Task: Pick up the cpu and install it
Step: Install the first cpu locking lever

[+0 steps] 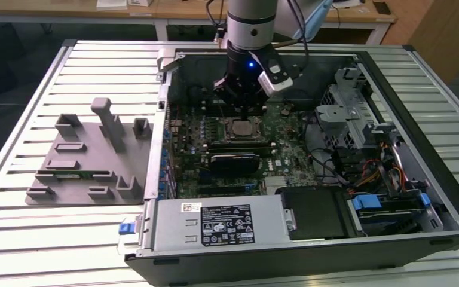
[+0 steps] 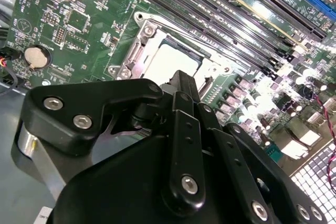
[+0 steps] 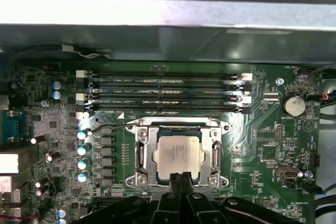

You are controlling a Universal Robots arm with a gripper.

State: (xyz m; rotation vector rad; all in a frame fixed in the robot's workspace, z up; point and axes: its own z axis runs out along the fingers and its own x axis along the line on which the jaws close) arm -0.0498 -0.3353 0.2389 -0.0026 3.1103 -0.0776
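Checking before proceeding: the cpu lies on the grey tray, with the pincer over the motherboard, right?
No. The first wrist view shows the cpu in the motherboard socket, not on the grey tray. The pincer is over the motherboard.

Black hand at the socket frame — pale cpu flat inside it; green board around

PSU label print: not legible.
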